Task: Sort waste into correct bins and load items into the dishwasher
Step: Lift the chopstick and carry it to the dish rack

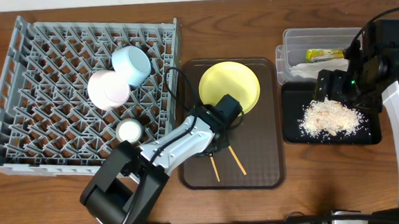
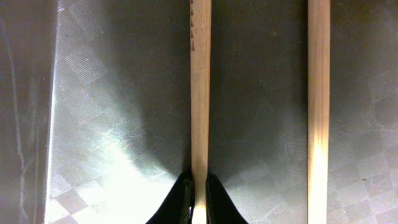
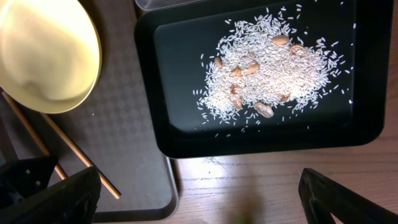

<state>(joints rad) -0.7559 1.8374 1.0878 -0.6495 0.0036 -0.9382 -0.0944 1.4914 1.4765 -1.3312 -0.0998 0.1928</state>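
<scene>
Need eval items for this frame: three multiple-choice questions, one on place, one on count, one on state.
1. Vessels in the dish rack: A one, B five, C three.
2. The rice lies in: A dish rack, B black tray, C light blue bowl.
3. Left gripper: A shut on a chopstick, B wide open, C shut on rice.
Key: C, light blue bowl, white bowl and cup sit in it; B, grains spread over its floor; A, fingers pinch the chopstick.

overhead, the left arm (image 1: 180, 137) hides the upper ends of the chopsticks (image 1: 238, 163); the right wrist view crops the yellow plate (image 3: 43, 56).
</scene>
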